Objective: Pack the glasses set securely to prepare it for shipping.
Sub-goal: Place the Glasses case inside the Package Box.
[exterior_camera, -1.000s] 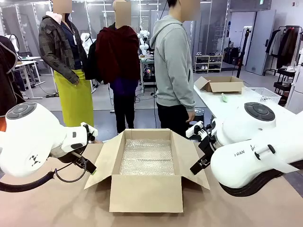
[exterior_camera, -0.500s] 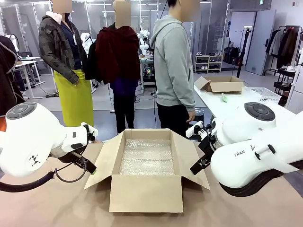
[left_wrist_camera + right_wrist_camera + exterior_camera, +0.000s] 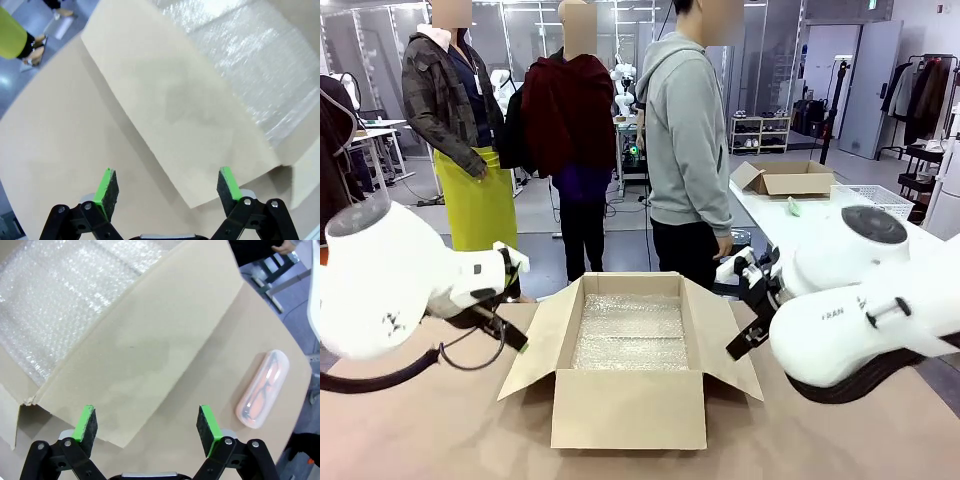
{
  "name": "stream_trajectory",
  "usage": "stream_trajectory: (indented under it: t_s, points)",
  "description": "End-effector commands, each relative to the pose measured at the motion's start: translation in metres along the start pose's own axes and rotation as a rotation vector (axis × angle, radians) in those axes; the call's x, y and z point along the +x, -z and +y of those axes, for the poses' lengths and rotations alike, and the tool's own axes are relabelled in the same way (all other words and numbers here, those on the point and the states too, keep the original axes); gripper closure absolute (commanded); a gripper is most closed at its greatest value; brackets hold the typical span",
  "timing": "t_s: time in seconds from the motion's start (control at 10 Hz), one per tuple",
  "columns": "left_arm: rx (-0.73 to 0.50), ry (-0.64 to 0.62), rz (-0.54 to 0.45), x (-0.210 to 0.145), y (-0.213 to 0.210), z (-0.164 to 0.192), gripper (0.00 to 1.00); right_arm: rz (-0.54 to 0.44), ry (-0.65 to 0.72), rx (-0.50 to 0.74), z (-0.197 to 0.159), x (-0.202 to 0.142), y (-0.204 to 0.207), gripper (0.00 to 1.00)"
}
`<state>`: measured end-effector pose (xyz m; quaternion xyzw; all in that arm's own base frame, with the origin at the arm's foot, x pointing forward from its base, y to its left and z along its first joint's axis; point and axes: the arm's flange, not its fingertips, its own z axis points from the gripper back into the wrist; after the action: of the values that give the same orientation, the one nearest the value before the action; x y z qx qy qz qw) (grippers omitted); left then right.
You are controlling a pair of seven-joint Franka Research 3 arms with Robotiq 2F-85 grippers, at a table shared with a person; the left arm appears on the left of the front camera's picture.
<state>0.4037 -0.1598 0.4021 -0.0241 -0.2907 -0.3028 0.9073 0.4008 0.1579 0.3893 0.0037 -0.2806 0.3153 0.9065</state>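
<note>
Standing by the tabletop, I note a large brown cardboard box at its middle, top open and all flaps splayed outward. A sheet of bubble wrap lines the bottom of the box; nothing lies on it.

Left gripper: jaws spread wide, holding nothing. It hangs above the box's left flap, with one green pad over the flap's edge and the other over bare tabletop. It touches neither.

Right gripper: jaws likewise spread wide and empty. It hangs above the box's right flap, just clear of the cardboard.

Glasses set: one pale pink case lies flat on the tabletop on the right-hand side of the box. It sits near the right flap but apart from it, and off to the side of the right gripper's fingers. The case is shut, and through its translucent shell a dark frame shows faintly. Nothing is touching it.

A person in a grey hooded top stands at the far side, turned partly away, with one hand hanging at the side.
</note>
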Motion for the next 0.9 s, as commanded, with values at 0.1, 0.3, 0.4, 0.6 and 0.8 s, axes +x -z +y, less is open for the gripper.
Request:
stream_trajectory:
  t_s: [0.1,0.3,0.4,0.6,0.8]
  points:
    - [-0.172,0.032,-0.053,0.033,-0.093,0.026,0.0,0.128,0.118,-0.046,-0.045,0.023,-0.05,0.0]
    - [-0.261,0.058,-0.148,0.048,-0.151,0.035,0.0,0.233,0.272,-0.072,-0.094,0.031,-0.044,0.0]
    - [-0.308,0.061,-0.184,0.052,-0.175,0.041,0.0,0.251,0.365,-0.091,-0.113,0.031,-0.026,0.0]
    - [-0.343,0.107,-0.277,0.048,-0.215,0.035,0.0,0.305,0.394,-0.09,-0.139,0.027,0.02,0.0]
    - [-0.277,0.061,-0.219,0.055,-0.194,0.035,0.0,0.33,0.454,-0.042,-0.159,0.021,0.053,0.0]
